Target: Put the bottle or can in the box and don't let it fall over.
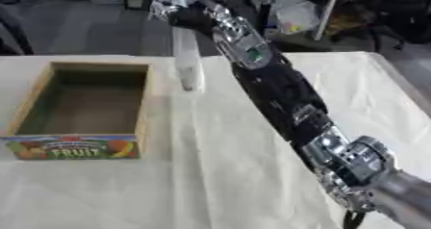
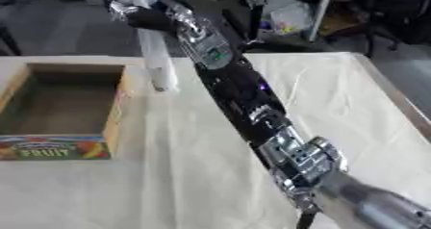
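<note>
A pale, see-through bottle hangs nearly upright just right of the box's far right corner, its lower end just above the tablecloth. My right hand is curled round the bottle's top, and its black and silver arm runs in from the lower right. The open wooden box lies at the left with nothing inside; its front wall carries a colourful FRUIT label. My left hand shows in neither view.
A cream cloth covers the table. The table's right edge runs diagonally at the right. Beyond the far edge are a plastic bag and dark furniture on the floor.
</note>
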